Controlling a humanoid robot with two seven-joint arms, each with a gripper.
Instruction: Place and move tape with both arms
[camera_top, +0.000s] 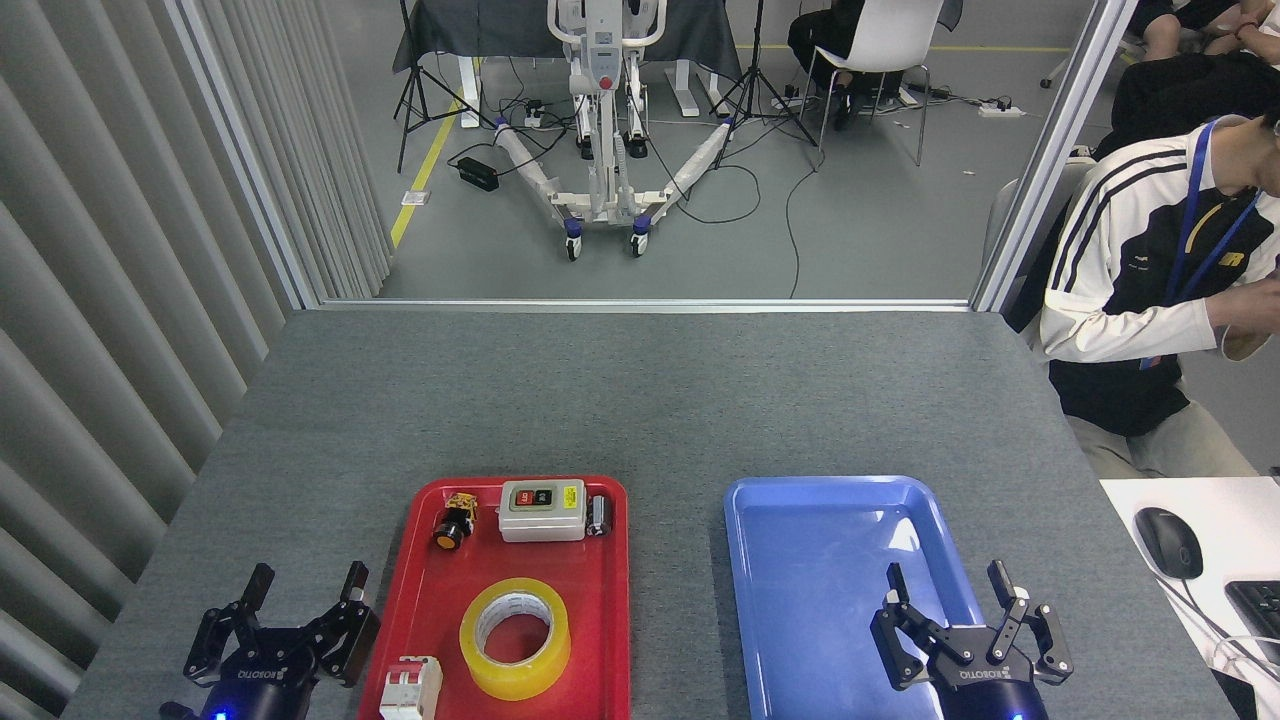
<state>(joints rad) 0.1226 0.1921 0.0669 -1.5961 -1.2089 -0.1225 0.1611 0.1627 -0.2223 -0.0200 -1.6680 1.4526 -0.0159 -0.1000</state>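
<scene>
Pale grey corrugated wall panels (120, 300) run down the left side of the room. Below them, the left black multi-fingered gripper (305, 585) hovers over the grey felt-covered desk (640, 400), just left of a red plastic tray (600, 620), its fingers (355, 585) spread wide and holding nothing. On the tray, the wide roll of translucent yellow packing tape (515, 638) lies flat near the front, a white circuit breaker (411, 688) at its lower left. Along the tray's far end sit a yellow-and-black push button (455, 520), a grey switch box (542, 509) and a small dark cylinder (599, 515). Beyond the desk, a white wheeled lift frame (605, 130) stands on the grey floor among cables. The right black gripper (950, 590) hangs over a blue plastic tray (800, 600), fingers wide, empty. A seated person (1150, 300) is at the right edge, beside a white side desk (1230, 520) with a black mouse (1168, 542).
</scene>
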